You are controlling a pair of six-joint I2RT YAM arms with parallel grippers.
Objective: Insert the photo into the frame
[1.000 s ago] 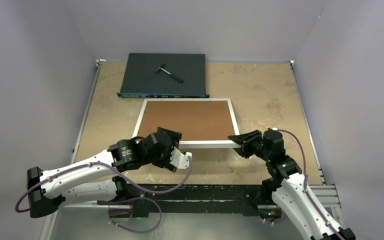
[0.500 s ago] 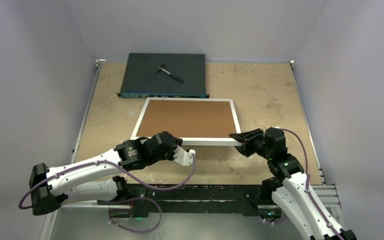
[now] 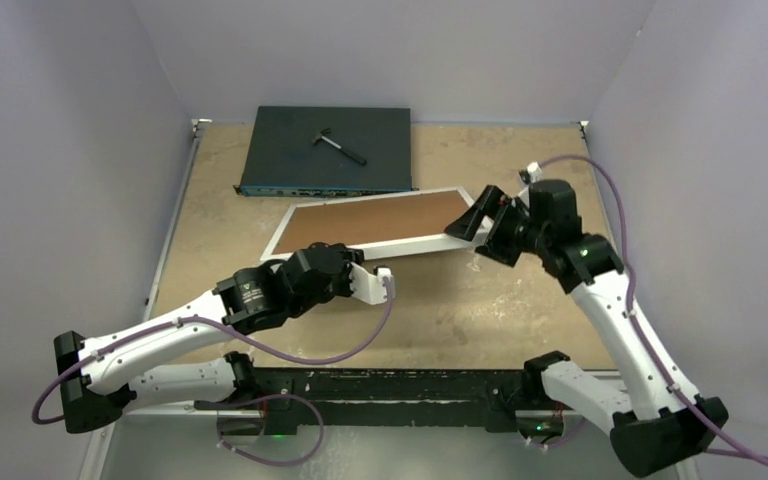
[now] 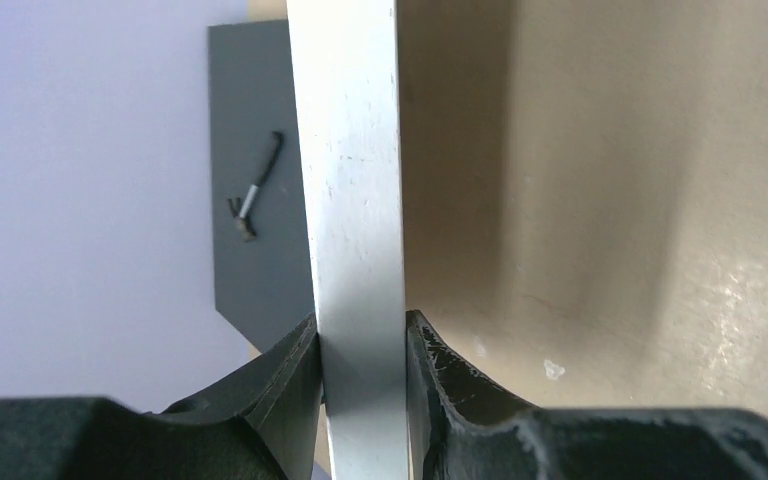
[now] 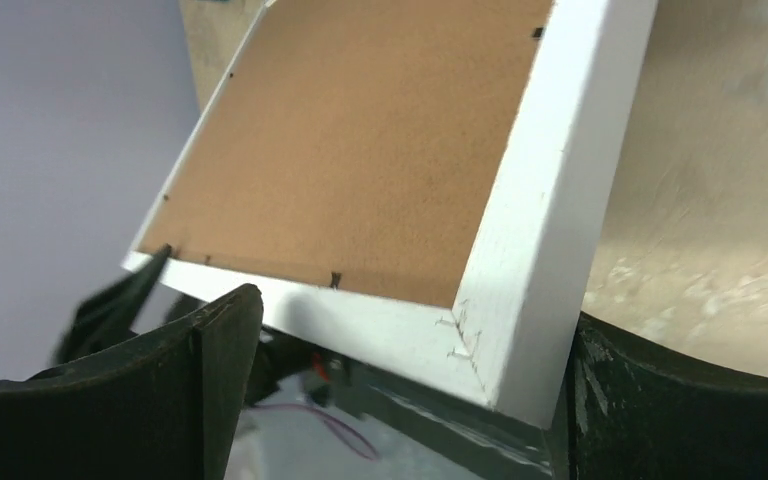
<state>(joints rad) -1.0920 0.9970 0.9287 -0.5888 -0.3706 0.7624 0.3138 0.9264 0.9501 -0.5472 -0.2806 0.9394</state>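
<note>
Leaning frame point(image 3: 365, 222) is clamped at near edge by left gripper point(image 4: 362, 345); right gripper point(image 5: 405, 330) is spread wide around its right corner.

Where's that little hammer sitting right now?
Seen from overhead, the small hammer lies on top of the dark flat box at the back, left of centre, just beyond the tilted white frame.
</note>
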